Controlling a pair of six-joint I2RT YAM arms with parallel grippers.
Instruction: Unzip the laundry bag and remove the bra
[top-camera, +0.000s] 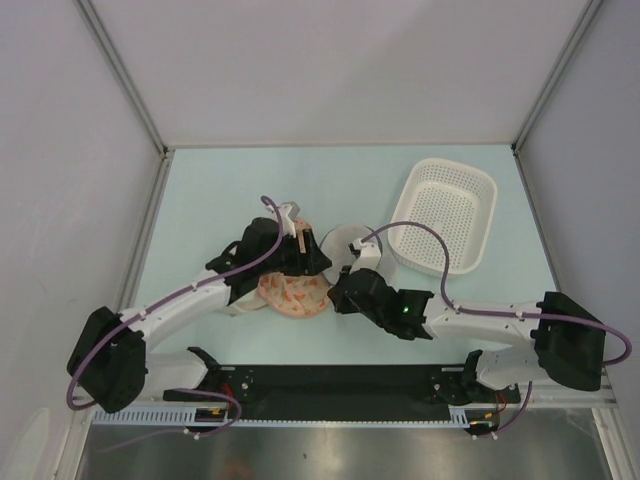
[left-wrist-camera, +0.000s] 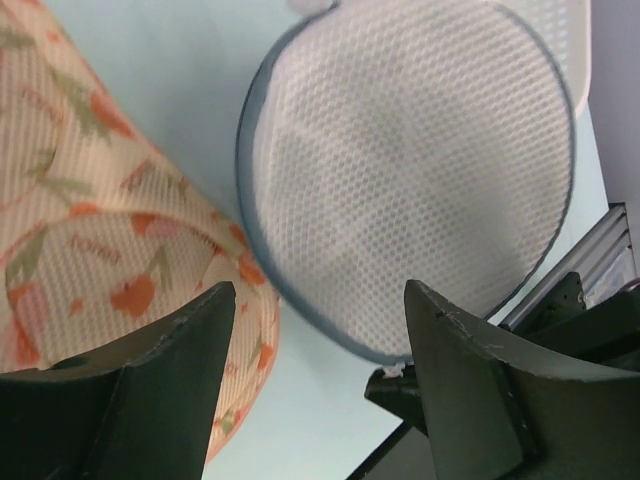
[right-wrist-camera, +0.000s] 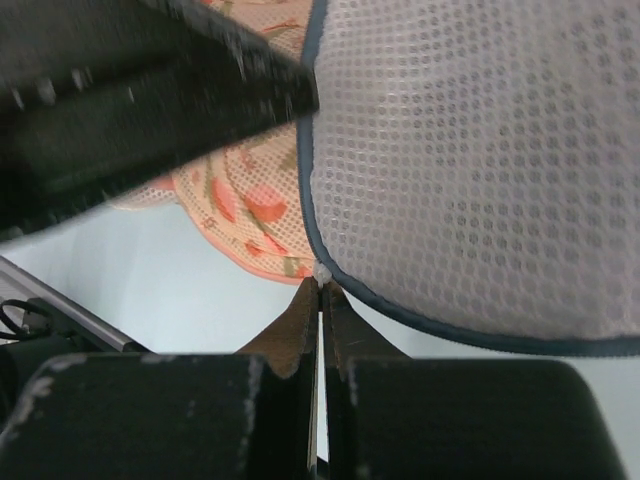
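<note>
The laundry bag (top-camera: 347, 243), round white mesh with a navy zipper band, lies at the table's middle; it also shows in the left wrist view (left-wrist-camera: 410, 170) and the right wrist view (right-wrist-camera: 480, 170). My right gripper (right-wrist-camera: 322, 285) is shut on the small white zipper pull (right-wrist-camera: 322, 271) at the bag's near rim; in the top view the gripper (top-camera: 338, 276) sits just in front of the bag. My left gripper (left-wrist-camera: 320, 340) is open and empty, hovering between the bag and the peach item, and in the top view (top-camera: 312, 252) it is left of the bag. No black bra shows.
A peach-orange floral padded item (top-camera: 295, 295) lies left of the bag, partly under my left arm; it also shows in the wrist views (left-wrist-camera: 90, 230) (right-wrist-camera: 245, 205). A white perforated basket (top-camera: 445, 215) stands at the back right. Walls enclose the table.
</note>
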